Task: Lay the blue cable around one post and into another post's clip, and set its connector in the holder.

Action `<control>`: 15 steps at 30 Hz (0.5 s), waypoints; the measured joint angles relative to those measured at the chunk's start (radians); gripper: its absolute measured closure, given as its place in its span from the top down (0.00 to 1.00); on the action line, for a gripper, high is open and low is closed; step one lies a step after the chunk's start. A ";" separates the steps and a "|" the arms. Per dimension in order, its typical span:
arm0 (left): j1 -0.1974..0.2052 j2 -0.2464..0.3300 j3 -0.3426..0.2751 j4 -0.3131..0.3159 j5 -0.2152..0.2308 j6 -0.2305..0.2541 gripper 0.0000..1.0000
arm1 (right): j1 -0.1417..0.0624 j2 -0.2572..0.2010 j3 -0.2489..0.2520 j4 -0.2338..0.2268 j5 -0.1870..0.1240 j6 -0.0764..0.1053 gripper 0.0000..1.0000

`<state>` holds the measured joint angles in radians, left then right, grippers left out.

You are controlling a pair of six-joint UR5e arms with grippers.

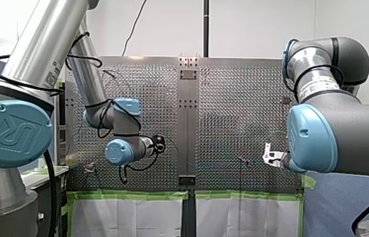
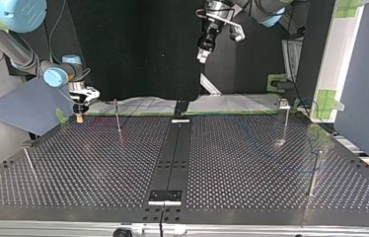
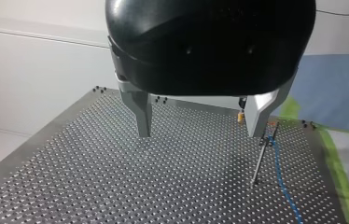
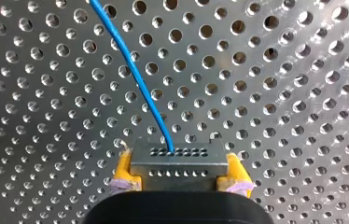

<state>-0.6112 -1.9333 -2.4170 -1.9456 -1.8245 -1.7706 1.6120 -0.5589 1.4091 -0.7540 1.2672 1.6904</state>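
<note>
1. The connector, a small grey block with rows of pinholes, is clamped between the yellow pads of our right claw. The claw holds it close above the perforated surface, at the far corner on the top view's left.
2. The blue cable leaves the middle of the connector's face and runs away across the holes in one gently curving line.
3. In the left wrist view the cable passes just beside a thin upright post near the green-taped edge. We cannot tell whether it wraps the post or only brushes it.
4. Our left claw hangs well above the surface with its metal fingers apart, holding nothing.
5. Other thin posts stand toward the remaining edges. One far post, near the far corner on the top view's right, carries a small pale head that may be the clip. It is too small to be sure.
6. We judge the step in hand to be carrying the connector so the cable is drawn along its route.
   - To do it well, we would keep the clamp square on the block and move slowly.
   - We would hold the cable low, so it settles against a post's foot rather than riding over its top.
   - We would avoid pulling the cable taut, since that could twist the connector in the pads.
   - The free left claw could come down to steady the line at the post.
</note>
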 joint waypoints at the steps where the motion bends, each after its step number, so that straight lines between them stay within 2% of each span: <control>1: 0.000 0.000 -0.008 0.002 -0.002 0.001 1.00 | 0.000 0.000 0.000 0.000 0.000 0.000 0.00; 6: 0.000 0.000 -0.048 0.005 -0.006 0.003 1.00 | 0.001 0.000 -0.002 0.002 0.002 -0.004 0.00; 15: 0.001 0.000 -0.113 0.007 -0.007 0.003 1.00 | 0.001 -0.003 -0.011 0.037 0.010 -0.033 0.00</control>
<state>-0.6105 -1.9333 -2.5297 -1.9384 -1.8319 -1.7671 1.6128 -0.5620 1.3983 -0.7168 1.2777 1.6579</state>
